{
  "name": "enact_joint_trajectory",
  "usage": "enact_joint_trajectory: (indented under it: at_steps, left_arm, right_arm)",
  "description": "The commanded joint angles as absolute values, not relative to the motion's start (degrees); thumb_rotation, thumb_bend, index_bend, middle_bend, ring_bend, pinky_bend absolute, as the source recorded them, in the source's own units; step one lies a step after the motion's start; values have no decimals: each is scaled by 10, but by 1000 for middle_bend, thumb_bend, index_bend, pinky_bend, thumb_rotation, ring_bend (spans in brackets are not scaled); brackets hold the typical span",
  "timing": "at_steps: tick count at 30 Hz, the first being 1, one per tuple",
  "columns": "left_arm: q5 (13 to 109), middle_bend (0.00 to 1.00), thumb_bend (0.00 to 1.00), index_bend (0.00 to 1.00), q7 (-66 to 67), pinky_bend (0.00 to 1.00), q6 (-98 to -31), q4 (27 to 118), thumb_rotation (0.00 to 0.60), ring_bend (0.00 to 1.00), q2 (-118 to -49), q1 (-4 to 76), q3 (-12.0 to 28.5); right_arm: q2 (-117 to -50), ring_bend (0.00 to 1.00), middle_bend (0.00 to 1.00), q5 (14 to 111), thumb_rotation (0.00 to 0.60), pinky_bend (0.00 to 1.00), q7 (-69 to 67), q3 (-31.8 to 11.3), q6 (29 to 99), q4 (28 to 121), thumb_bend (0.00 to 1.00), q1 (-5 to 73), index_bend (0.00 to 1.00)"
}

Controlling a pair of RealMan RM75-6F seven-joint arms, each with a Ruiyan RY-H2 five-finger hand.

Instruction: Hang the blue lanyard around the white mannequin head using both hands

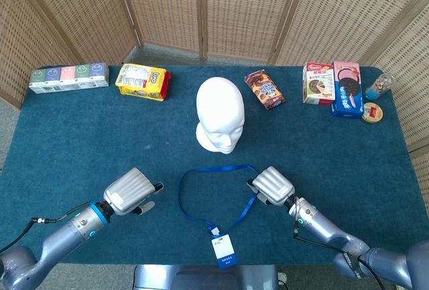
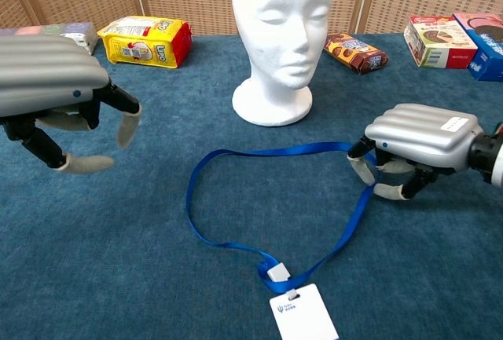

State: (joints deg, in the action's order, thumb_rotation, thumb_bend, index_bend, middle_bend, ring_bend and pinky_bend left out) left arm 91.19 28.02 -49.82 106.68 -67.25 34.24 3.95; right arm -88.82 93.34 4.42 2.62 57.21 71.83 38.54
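The white mannequin head [image 1: 220, 112] [image 2: 281, 34] stands upright mid-table, facing me. In front of it the blue lanyard [image 1: 182, 199] [image 2: 236, 154] lies in a flat loop, its white badge [image 1: 223, 250] [image 2: 302, 316] at the near edge. My right hand [image 1: 273, 185] [image 2: 416, 144] sits at the loop's right bend, fingers curled down around the strap, which still rests on the cloth. My left hand [image 1: 131, 193] [image 2: 55, 96] hovers left of the loop with fingers apart, holding nothing and a short gap away from the strap.
A yellow snack pack [image 1: 141, 81] and a row of small cartons [image 1: 68, 78] sit at the far left. At the far right are a brown cookie pack [image 1: 264, 89], snack boxes [image 1: 334, 86] and a small jar [image 1: 379, 87]. Wicker screens stand behind the table.
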Motion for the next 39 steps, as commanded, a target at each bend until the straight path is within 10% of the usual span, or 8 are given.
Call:
enact_joint_trajectory:
  at_steps: [1,39]
  left_arm:
    - [912,1000,225,506,281,1000,-496,1053,463,1000,-686,350,37]
    - [827,1000,292,616,384,1000,-445,962,515,1000,-796,438,31]
  right_arm:
    - [-889,1000,1000,933,600,1000,44,26,571,717,461,385,656]
    - [-900,1000,1000,927,600,1000,26,24,568,695,461,384,673]
